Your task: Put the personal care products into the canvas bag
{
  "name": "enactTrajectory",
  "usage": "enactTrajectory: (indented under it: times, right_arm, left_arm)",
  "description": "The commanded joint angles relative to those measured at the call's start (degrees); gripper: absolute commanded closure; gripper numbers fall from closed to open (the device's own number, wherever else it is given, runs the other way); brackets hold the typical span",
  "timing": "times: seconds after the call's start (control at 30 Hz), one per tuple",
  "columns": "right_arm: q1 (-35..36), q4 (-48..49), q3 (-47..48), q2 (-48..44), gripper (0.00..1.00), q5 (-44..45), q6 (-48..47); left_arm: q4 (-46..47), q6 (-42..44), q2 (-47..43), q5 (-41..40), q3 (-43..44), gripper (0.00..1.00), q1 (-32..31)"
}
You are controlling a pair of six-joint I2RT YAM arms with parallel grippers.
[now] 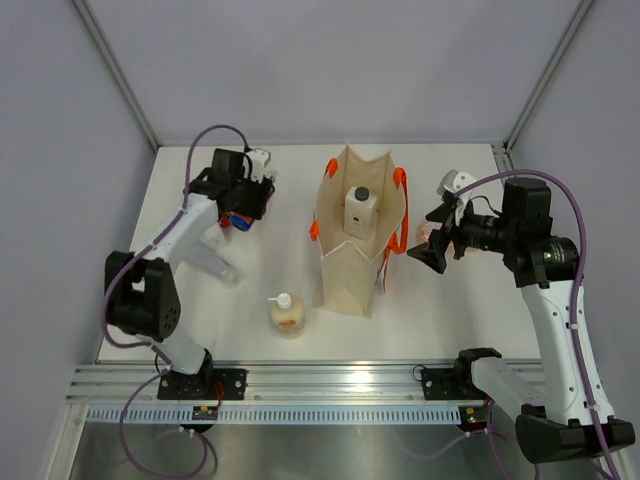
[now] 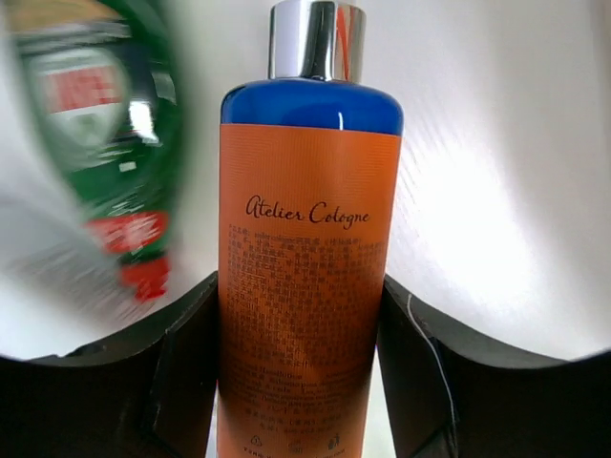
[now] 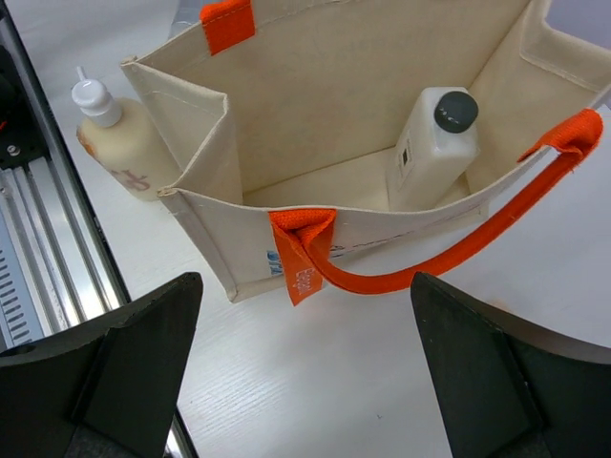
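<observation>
The left gripper (image 2: 299, 320) grips the orange bottle (image 2: 305, 239). The right gripper (image 3: 305, 281) gapes wide and empty beside the bag (image 3: 315, 105).

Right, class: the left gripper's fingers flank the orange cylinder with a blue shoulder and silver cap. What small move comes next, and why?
Probably lift the orange cylinder straight up. The left gripper looks shut against both its sides, the green red-capped bottle lies close beside it, and the beige canvas bag stands open to its right.
</observation>
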Motion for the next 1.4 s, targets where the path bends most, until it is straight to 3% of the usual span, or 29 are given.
enactTrajectory:
  times: [0.0,0.13,0.27,0.5,0.63,0.77,0.9,0.93,1.0,1.07,1.13,1.23,1.27,1.37]
  right_arm:
    - [-1.54,4.74,-0.33,-0.75,0.0,3.43,5.73]
    - [-3.74,6.41,-0.68,-0.66,0.0,4.05,9.33]
    - [-6.01,6.59,-0.16,-0.66,0.0,3.97,11.18]
    - [-8.4,8.43,-0.33,-1.37,0.01,4.93,16.01]
    - [-9.71,7.3,-0.59,-2.68,0.0,6.25,16.29]
    - [-10.86,5.28,-0.42,-3.04,0.01,8.18,15.67]
    - [-12.62,3.6,-0.25,-1.46,0.01,6.61,16.54]
    - [-12.88,3.34,-0.42,-1.11,0.0,6.25,16.89]
    - [-13.5,3.25,-0.51,0.3,0.01,5.64,17.25]
    - [-13.76,3.25,-0.59,1.53,0.01,5.72,17.6]
    - [-14.11,3.34,-0.51,2.76,0.0,6.34,18.12]
    - [-14.2,3.34,-0.33,4.77,0.01,7.83,18.13]
    - [-14.37,1.86,0.19,7.22,0.01,8.09,16.56]
    - [-14.38,0.27,0.72,9.69,0.01,8.71,13.48]
  left_arm:
    - [4.88,-18.08,-16.74,2.95,4.06,1.0,-0.44]
    - [14.36,-27.33,-26.0,5.86,1.16,1.0,-3.77]
    - [18.59,-34.0,-26.81,8.93,6.67,1.0,-9.73]
    - [16.14,-33.5,-11.53,11.31,24.69,1.0,-20.12]
    - [15.52,-30.69,-5.1,10.61,25.59,1.0,-23.9]
    - [15.78,-28.66,-2.11,10.52,20.94,0.94,-25.57]
    - [20.77,-28.31,-2.72,11.4,13.21,0.8,-26.46]
    - [21.75,-28.4,-3.42,11.49,11.72,0.67,-26.72]
    - [23.6,-27.61,-3.95,12.71,8.63,0.61,-27.33]
    - [24.22,-27.34,-4.3,12.89,7.4,0.35,-27.6]
    - [25.1,-26.47,-4.65,13.24,5.82,0.19,-27.86]
    - [26.07,-26.38,-5.18,12.63,4.58,0.11,-27.86]
    - [26.24,-25.85,-5.62,12.19,4.58,0.02,-27.95]
    - [26.33,-25.15,-6.06,12.19,5.19,0.01,-27.78]
